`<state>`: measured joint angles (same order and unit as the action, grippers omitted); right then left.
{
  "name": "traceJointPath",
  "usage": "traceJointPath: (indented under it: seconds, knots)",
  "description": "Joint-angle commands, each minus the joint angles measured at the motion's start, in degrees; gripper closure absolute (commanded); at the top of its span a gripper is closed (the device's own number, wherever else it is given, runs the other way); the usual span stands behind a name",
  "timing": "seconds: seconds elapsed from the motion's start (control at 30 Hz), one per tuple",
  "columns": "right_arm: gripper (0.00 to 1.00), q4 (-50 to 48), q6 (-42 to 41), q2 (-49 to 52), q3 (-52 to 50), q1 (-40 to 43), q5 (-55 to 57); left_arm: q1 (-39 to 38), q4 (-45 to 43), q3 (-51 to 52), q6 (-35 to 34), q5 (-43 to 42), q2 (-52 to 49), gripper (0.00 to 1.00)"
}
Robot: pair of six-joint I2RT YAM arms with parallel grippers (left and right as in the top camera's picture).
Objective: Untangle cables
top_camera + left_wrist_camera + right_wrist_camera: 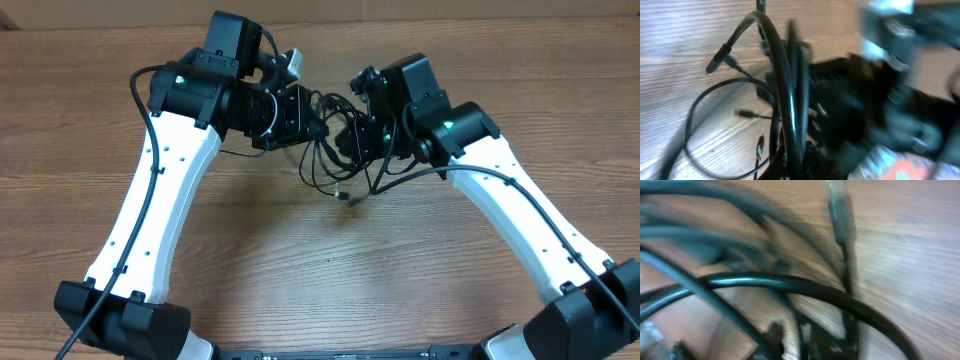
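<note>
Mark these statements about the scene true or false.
1. The cables are black. True.
2. The cables lie far from both arms. False: they are bunched in a tangle between the left gripper and the right gripper.
3. The table is wood-grained. True.
4. The left gripper is wide open. False: it is shut on the cables.
</note>
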<state>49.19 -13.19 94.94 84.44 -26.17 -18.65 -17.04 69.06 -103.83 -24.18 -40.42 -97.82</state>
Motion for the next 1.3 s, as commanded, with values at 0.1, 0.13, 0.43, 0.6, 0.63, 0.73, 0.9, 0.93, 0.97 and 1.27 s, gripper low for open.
traceJointPath:
  seconds: [0.1, 0.13, 0.43, 0.6, 0.63, 0.73, 0.9, 0.93, 0.97, 1.27]
  knots:
    - [0.96, 7.85, -18.51, 0.61, 1.03, 2.03, 18.84, 5.22, 0.11, -0.52, 5.07, -4.33, 0.44, 0.96]
    - [0.96, 8.83, -18.53, 0.61, 1.03, 2.51, 18.82, 6.10, 0.26, -0.52, 4.90, -2.08, 0.44, 0.96]
    - [0.96, 15.08, -18.29, 0.61, 1.03, 4.24, 19.50, 7.85, 7.65, -0.50, 4.46, 27.89, 0.44, 0.96]
    - [0.96, 18.45, -18.29, 0.61, 1.03, 4.24, 23.87, 8.15, 9.60, -0.50, 3.32, 36.17, 0.44, 0.96]
    - [0.96, 19.12, -18.29, 0.61, 1.03, 4.24, 24.76, 8.13, 9.81, -0.50, 3.15, 38.01, 0.44, 0.96]
    - [0.96, 18.99, -16.63, 0.59, 1.03, 4.24, 23.30, 8.13, 10.23, -0.46, 3.10, 41.40, 0.44, 0.96]
    - [0.97, 15.15, -3.37, 0.55, 1.05, 4.09, 1.99, 7.87, 10.03, -0.46, 3.02, 36.26, 0.42, 0.94]
    - [0.96, 14.64, -2.69, 0.55, 1.05, 4.07, -1.25, 7.63, 10.01, -0.44, 3.02, 34.45, 0.35, 0.90]
    - [0.96, 14.19, -2.08, 0.55, 1.05, 4.07, -4.26, 7.43, 9.99, -0.42, 3.15, 33.00, 0.31, 0.86]
    - [0.96, 11.65, -3.21, 0.55, 1.09, 4.07, -10.71, 3.89, 9.51, -0.42, 6.40, 22.32, -3.69, 0.24]
